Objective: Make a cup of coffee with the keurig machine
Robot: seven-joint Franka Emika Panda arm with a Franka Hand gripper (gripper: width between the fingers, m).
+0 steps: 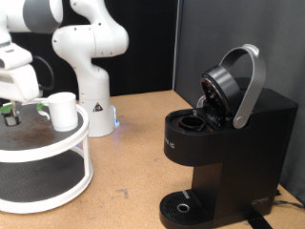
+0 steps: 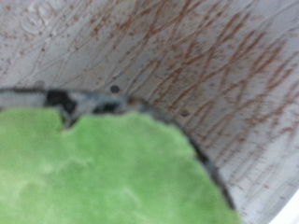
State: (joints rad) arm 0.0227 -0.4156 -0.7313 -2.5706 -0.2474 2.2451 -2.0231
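The white cup (image 1: 63, 110) stands upright on the top tier of a round white stand (image 1: 57, 143) at the exterior view's left. My gripper (image 1: 10, 115) is low over that tier, just left of the cup. The wrist view is filled by the blurred green of my gripper finger in front of a scratched white surface (image 2: 206, 65). The black keurig machine (image 1: 233, 143) stands at the right with its lid and silver handle (image 1: 250, 86) raised and the pod chamber (image 1: 193, 121) open.
The white arm base (image 1: 92, 95) stands behind the stand on the wooden table (image 1: 133, 162). The stand has a lower tier (image 1: 38, 181). The machine's round drip base (image 1: 183, 205) is at the bottom. A dark backdrop closes the far side.
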